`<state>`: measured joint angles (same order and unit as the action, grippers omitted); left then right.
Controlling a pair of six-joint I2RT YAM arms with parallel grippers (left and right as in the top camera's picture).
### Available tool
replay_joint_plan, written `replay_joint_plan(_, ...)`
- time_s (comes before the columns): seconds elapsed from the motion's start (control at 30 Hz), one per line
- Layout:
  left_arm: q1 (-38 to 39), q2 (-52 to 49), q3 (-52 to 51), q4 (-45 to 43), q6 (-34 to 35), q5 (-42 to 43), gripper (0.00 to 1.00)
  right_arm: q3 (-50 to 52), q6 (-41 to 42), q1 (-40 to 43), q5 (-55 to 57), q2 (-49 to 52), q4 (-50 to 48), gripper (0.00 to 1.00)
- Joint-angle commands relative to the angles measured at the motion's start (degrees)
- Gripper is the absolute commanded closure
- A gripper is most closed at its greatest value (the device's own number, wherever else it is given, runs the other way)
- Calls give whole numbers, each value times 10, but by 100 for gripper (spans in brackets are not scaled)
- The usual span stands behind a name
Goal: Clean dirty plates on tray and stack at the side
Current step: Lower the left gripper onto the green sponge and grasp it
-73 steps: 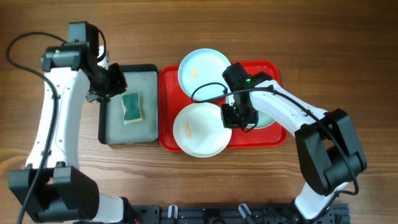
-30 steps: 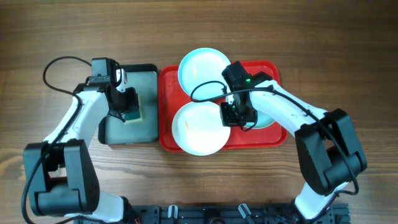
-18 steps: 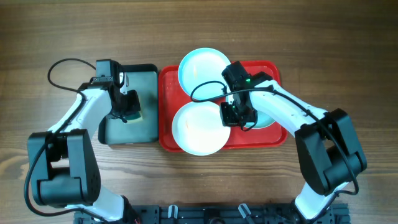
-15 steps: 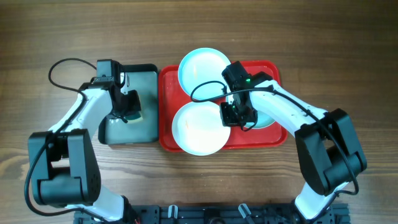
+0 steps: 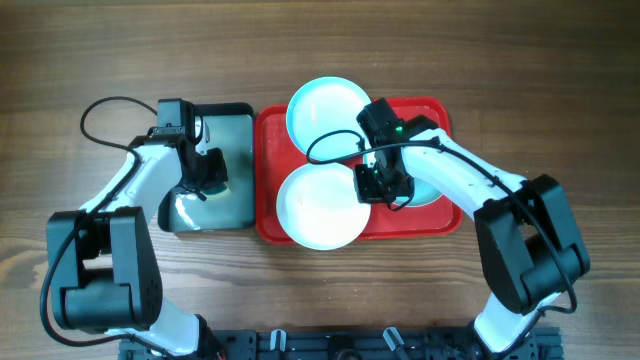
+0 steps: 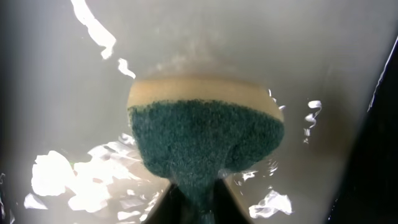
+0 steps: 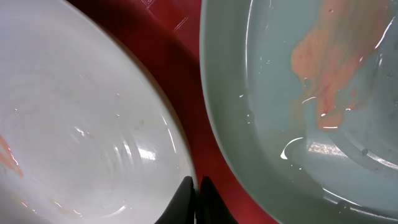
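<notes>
my right gripper has jaws together between white plate and blue plate, red tray below; my left gripper squeezes a sponge.

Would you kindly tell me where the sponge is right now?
The sponge is pinched in the left tool, within the black-rimmed tray on the left of the overhead view, just left of the red tray.

On the red tray, right of the counter's centre, a pale blue plate is laid flat toward the far edge, a white plate nearer, and an orange-smeared blue plate rightward.
</notes>
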<state>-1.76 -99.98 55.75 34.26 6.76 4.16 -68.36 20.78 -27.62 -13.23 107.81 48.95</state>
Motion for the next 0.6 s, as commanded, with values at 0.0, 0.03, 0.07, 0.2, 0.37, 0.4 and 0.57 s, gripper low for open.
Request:
replay_joint_plan(0.0, 4, -16, -14, 2, 0, -7, 96, 0, 3, -2, 8, 4, -1, 95)
replay_joint_plan(0.03, 4, -15, -13, 1, -2, 0, 96, 0, 3, -2, 8, 4, 0, 95)
replay_joint_plan(0.07, 4, -10, -9, 3, -15, 5, 96, 0, 2, -2, 8, 4, 0, 94)
replay_joint_plan(0.2, 4, 66, 47, 4, -19, 5, 96, 0, 2, -2, 8, 4, 4, 94)
replay_joint_plan(0.37, 4, 194, 90, -2, -19, -40, 96, 1, 4, -2, 7, 4, 11, 94)
replay_joint_plan(0.4, 4, 214, 90, 0, -19, -47, 96, 1, 4, -2, 7, 4, 15, 94)
replay_joint_plan(0.57, 4, 236, 90, 9, -19, -46, 96, 1, 4, -2, -10, 4, 30, 89)
